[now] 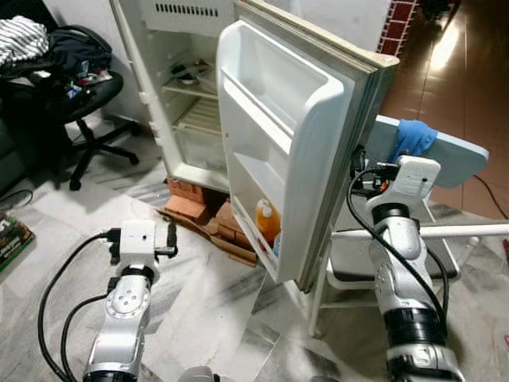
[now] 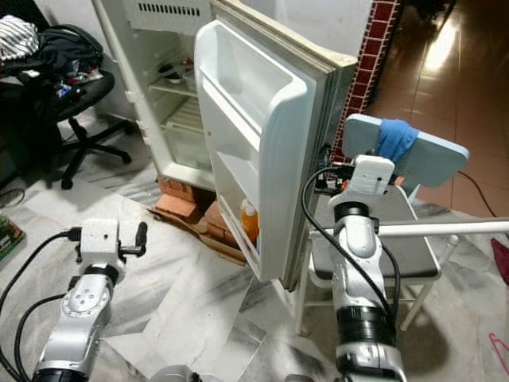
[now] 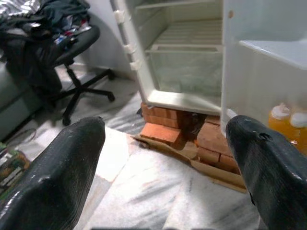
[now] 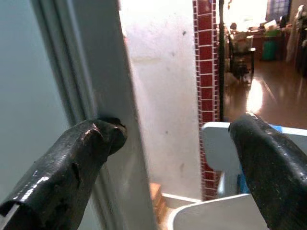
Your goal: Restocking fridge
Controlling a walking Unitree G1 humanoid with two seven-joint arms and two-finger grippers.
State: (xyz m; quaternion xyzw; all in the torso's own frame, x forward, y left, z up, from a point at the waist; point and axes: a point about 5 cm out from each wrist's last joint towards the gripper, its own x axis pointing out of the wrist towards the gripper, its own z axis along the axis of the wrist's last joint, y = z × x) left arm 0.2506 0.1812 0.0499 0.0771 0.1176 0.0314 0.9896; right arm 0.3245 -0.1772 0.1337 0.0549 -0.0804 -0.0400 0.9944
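Two pincers stood spread: the right pincer [image 4: 177, 163] was beside the fridge door [image 1: 310, 135] edge; the left pincer [image 3: 165, 167] hovered above the floor [image 1: 199, 294], facing the bricks under the fridge.

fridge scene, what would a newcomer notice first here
The white fridge door stands wide open in the middle, with an orange bottle on its lowest shelf. The right hand is open at the door's outer edge. The fridge rests on red bricks, its wire shelves nearly bare.

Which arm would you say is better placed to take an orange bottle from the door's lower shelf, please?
Left, probably. The left gripper is open and has the orange bottles off to its right, while the right gripper sits behind the fridge door.
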